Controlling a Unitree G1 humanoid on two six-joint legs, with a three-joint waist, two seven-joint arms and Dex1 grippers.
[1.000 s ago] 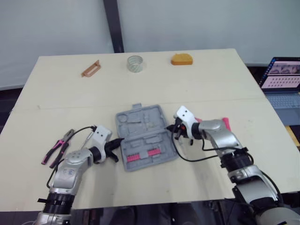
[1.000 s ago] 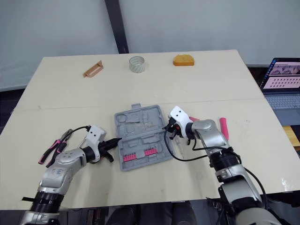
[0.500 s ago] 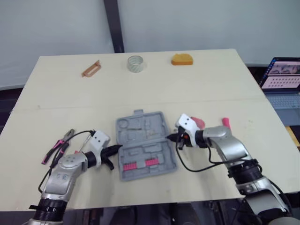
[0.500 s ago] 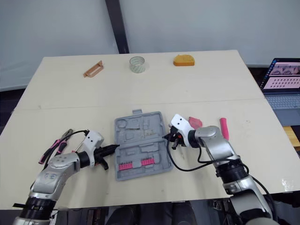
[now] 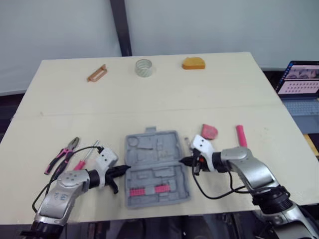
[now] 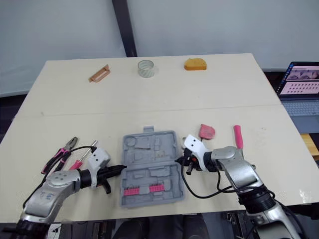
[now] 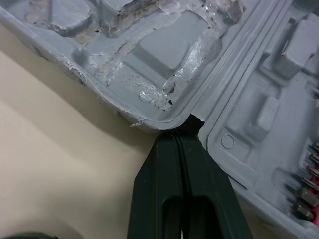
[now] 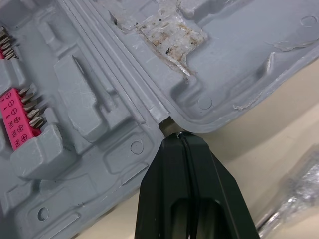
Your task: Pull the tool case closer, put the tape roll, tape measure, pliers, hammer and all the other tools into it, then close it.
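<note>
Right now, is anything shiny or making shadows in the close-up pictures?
Left wrist view: light glints white off the tool case, on its glossy lid hollow, and the case throws a soft shadow along its edge onto the table. Right wrist view: a silvery thing beside the case gleams; I cannot tell what it is.

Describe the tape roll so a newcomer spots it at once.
Three small things line the far edge of the pale beige table. The pale see-through tape roll is the middle one, between a brown open-framed bracket and an orange domed block. It alone is a hollow ring.
</note>
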